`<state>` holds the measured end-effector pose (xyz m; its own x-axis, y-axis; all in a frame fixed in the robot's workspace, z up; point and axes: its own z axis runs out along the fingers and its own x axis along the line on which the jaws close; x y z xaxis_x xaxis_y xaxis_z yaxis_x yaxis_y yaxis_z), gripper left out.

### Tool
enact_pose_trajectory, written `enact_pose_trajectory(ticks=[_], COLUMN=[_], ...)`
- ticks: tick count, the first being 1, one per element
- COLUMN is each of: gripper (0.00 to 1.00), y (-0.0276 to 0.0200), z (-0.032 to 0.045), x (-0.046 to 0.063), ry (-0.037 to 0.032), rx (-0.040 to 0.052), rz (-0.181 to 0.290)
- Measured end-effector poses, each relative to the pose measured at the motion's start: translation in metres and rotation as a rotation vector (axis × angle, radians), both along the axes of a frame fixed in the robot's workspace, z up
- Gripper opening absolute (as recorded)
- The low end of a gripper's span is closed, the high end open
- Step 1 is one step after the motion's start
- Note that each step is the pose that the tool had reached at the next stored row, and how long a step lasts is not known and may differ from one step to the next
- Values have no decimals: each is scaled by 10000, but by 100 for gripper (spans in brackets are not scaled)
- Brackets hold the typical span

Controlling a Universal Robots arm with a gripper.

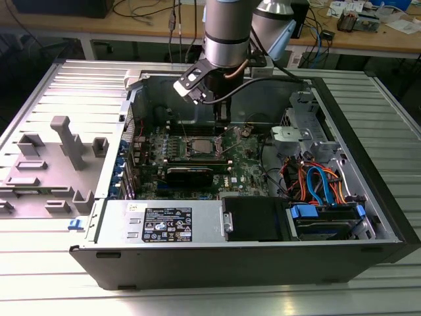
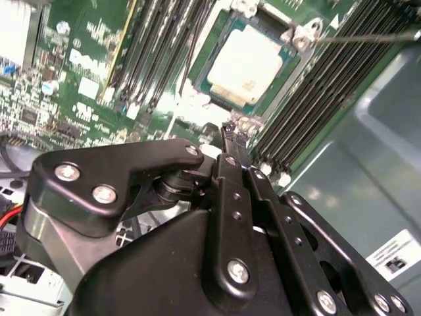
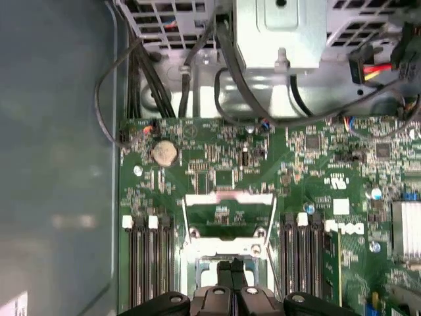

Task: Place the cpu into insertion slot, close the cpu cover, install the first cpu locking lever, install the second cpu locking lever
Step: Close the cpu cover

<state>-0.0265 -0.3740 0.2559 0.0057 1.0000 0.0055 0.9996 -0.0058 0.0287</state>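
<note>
Silvery cpu (image 2: 247,66) in its socket, end effector (image 2: 229,130) just beside it.

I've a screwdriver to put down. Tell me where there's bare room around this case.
Bare: the ribbed table strip in front of the case, and the strip along the case's side at the exterior view's right. Crowded: the grey fixture blocks at the exterior view's left, the cables inside the case, and the motherboard under the gripper.

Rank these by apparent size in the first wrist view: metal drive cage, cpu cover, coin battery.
Largest: metal drive cage.
Next: cpu cover.
Smallest by far: coin battery.
</note>
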Motion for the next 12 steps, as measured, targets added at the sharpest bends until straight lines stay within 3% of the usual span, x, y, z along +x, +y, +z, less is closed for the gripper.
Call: enact_pose_trajectory(ticks=[8,12], gripper=[11,11], y=[3,4], z=[88,94], x=[26,42], ry=[0,0], rx=[-2,-9], rz=[0,1])
